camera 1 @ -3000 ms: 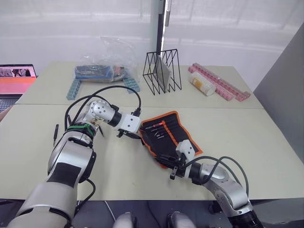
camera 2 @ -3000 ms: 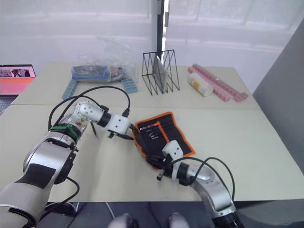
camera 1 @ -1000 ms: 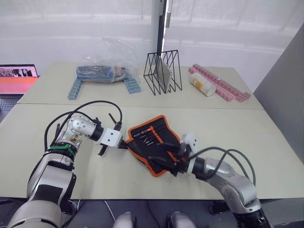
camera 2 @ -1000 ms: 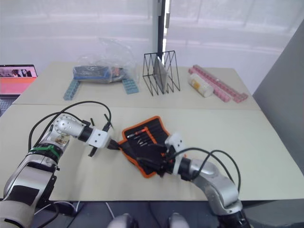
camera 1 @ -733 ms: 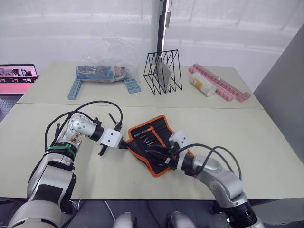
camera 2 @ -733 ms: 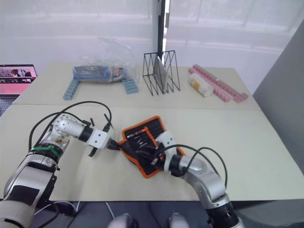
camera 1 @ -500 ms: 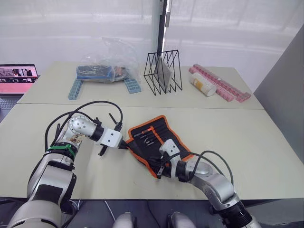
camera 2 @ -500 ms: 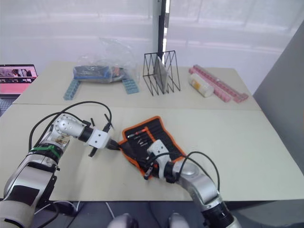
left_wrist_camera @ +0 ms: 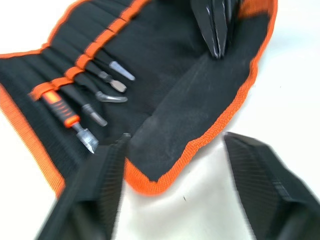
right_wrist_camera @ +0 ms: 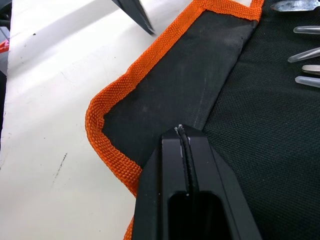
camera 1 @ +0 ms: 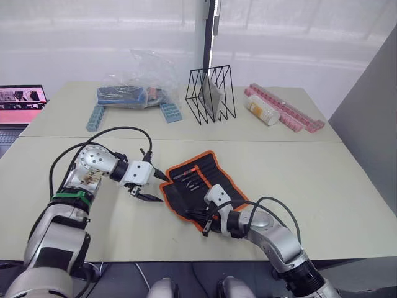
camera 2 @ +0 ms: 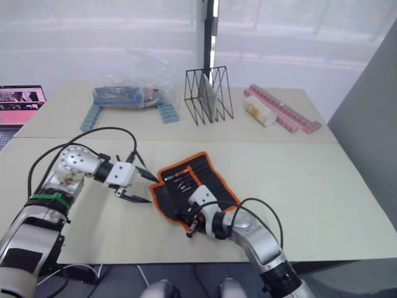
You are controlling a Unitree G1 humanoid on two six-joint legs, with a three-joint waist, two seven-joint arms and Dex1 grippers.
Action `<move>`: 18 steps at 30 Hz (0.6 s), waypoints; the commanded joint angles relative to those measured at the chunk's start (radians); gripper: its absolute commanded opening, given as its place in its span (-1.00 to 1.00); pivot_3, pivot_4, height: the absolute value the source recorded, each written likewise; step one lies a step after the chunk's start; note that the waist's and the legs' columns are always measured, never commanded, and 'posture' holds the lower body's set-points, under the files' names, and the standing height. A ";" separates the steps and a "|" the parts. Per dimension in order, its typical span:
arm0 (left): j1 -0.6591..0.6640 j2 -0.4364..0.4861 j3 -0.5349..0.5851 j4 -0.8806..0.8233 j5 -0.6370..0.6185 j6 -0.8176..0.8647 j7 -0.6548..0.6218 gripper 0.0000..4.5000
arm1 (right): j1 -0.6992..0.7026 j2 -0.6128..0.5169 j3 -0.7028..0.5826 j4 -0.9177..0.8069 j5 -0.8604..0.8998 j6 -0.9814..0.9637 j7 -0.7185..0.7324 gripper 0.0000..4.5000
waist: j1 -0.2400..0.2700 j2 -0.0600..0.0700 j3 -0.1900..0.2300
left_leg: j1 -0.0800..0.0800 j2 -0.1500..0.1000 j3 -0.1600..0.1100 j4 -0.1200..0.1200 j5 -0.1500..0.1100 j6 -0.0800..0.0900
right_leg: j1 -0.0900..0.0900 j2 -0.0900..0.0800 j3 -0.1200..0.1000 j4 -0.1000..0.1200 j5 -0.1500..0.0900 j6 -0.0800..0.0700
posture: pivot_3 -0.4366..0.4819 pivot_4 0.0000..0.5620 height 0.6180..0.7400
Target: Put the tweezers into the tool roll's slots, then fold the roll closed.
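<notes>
The tool roll lies open on the table, black with orange trim. Several slim tweezers sit side by side in its slots, their tips showing. My left gripper is open at the roll's left edge, one finger on each side of the flap's corner, gripping nothing. My right gripper is shut at the roll's near edge. In the right wrist view its closed fingertips rest over the black flap just inside the orange trim.
At the back of the table are a black wire rack, a clear plastic bag with blue pieces, a small bottle and pink strips. A laptop is at the far left.
My left gripper has opened and let go of the roll's left edge. My right gripper has opened and shut again and moved left along the roll to its near edge.
</notes>
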State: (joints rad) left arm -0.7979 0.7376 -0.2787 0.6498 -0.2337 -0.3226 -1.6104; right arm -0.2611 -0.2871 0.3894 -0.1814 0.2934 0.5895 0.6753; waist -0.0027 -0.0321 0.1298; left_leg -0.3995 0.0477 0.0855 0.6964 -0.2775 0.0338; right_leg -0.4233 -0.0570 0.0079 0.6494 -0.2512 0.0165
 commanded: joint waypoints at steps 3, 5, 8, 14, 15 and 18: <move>-0.003 0.002 0.120 -0.206 -0.227 0.511 0.041 0.69 | 0.006 -0.006 0.031 0.037 -0.026 0.013 0.018 -1.00 | 0.001 0.000 0.000 | 0.001 0.000 0.000 0.000 0.000 0.000 | 0.001 0.000 0.000 0.000 0.000 0.000 | -0.05 -0.47 0.95; 0.023 -0.018 0.145 -0.238 -0.231 0.559 0.089 0.69 | 0.005 -0.006 0.033 0.037 -0.029 0.013 0.022 -1.00 | 0.000 0.000 0.000 | 0.002 -0.001 0.000 0.000 0.000 0.000 | 0.001 0.000 0.001 -0.001 0.000 0.000 | -0.05 -0.47 0.95; 0.071 -0.065 0.172 -0.279 -0.214 0.582 0.173 0.46 | 0.006 -0.006 0.032 0.036 -0.032 0.015 0.025 -1.00 | -0.001 0.000 0.000 | 0.002 -0.002 0.000 0.000 0.000 0.000 | 0.001 0.000 0.001 -0.001 0.000 0.000 | -0.05 -0.47 0.95; 0.182 -0.140 0.162 -0.299 -0.121 0.545 0.318 -0.38 | 0.012 -0.015 0.039 0.025 -0.040 0.018 0.030 -1.00 | 0.000 0.000 -0.001 | 0.002 -0.003 0.000 0.000 0.000 0.000 | 0.001 0.000 0.002 0.000 0.000 0.000 | -0.05 -0.47 0.95; 0.195 -0.148 0.162 -0.292 -0.107 0.533 0.331 -0.55 | 0.013 -0.015 0.039 0.023 -0.039 0.020 0.030 -1.00 | 0.000 0.000 0.000 | 0.003 -0.003 0.000 0.000 0.000 0.000 | 0.001 0.000 0.002 -0.001 0.000 0.000 | -0.05 -0.47 0.95; 0.228 -0.158 0.142 -0.264 -0.055 0.481 0.345 -0.97 | 0.016 -0.016 0.037 0.019 -0.041 0.023 0.029 -1.00 | 0.003 0.000 -0.001 | 0.003 -0.003 0.000 0.000 0.000 0.000 | 0.001 0.000 0.002 -0.001 0.000 0.000 | -0.05 -0.47 0.95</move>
State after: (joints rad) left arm -0.5720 0.5826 -0.1342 0.3878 -0.3145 0.1998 -1.2759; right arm -0.2691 -0.2888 0.3981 -0.1776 0.2677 0.5888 0.6966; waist 0.0001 -0.0317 0.1293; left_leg -0.3969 0.0447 0.0857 0.6960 -0.2773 0.0334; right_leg -0.4225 -0.0572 0.0097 0.6486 -0.2513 0.0166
